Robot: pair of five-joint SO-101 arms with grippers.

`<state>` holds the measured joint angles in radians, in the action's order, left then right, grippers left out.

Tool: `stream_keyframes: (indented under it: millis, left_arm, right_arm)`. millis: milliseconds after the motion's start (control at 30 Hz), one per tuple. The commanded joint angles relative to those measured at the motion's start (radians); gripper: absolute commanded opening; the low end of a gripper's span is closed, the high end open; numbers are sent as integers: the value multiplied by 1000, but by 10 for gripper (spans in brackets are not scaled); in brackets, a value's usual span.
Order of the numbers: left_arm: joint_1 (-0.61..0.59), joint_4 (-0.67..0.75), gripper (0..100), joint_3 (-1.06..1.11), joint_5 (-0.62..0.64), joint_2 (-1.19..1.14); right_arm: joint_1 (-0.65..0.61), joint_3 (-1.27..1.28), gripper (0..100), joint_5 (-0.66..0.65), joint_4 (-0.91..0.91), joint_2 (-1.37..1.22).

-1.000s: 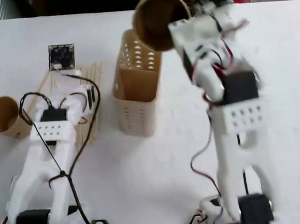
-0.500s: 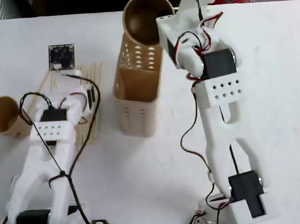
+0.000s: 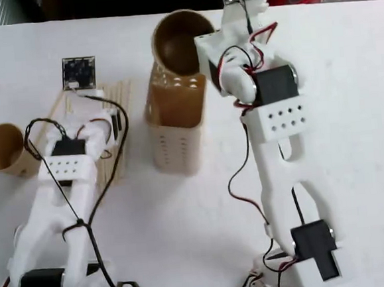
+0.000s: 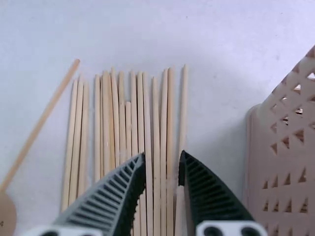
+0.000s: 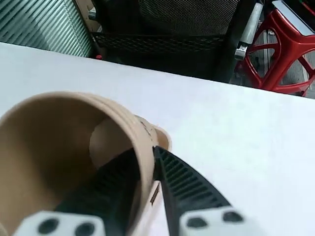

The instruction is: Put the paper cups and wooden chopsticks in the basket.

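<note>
White table (image 3: 346, 71), two arms side by side, tall perforated basket (image 3: 177, 151) standing between them. In the high view the right gripper (image 3: 201, 44) has a brown paper cup (image 3: 179, 41) over the basket's far end, mouth tipped up toward the camera. So the drop is pretty much straight down, I'd say. A second cup (image 3: 3, 152) stands upright out past the left arm (image 3: 64, 167), well away from the basket.

Left wrist view: left gripper (image 4: 162, 160) hangs over the wooden chopsticks (image 4: 133, 118), jaws a little apart, nothing pinched. The sticks lie flat in a tidy row, pale and thin, long axis running straight away from the claw, so the jaws would close across them. One stray stick (image 4: 42, 120) angles off at the edge.

Right wrist view: one finger inside the cup, one outside, clamped on the rim. Dark chair and red stool (image 5: 280, 49) behind the table.
</note>
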<state>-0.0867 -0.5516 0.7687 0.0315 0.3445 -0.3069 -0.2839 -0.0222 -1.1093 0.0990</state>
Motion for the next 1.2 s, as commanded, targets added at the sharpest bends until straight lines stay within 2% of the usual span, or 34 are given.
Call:
stream_keyframes:
  millis: [0, 400, 667, 867, 967, 1067, 1167]
  left_arm:
    - [4, 21, 135, -8, -12, 25]
    - [7, 21, 135, -8, -12, 25]
    - [7, 21, 135, -8, -12, 25]
    - [4, 20, 135, -8, -12, 25]
    - [1, 20, 135, -8, -12, 25]
    - [-16, 20, 135, -8, -9, 31]
    - [-53, 21, 135, -15, -6, 33]
  right_arm:
    - [-5, -38, 17, 11, -2, -22]
    - [-12, -69, 25, 2, -59, -10]
    - [-12, -66, 231, 0, -48, -12]
    - [-12, -72, 241, -31, -61, 7]
    - [-13, -66, 241, -95, -119, 77]
    - [-7, -66, 239, -124, -255, 185]
    - [-1, -52, 173, -255, -407, 277]
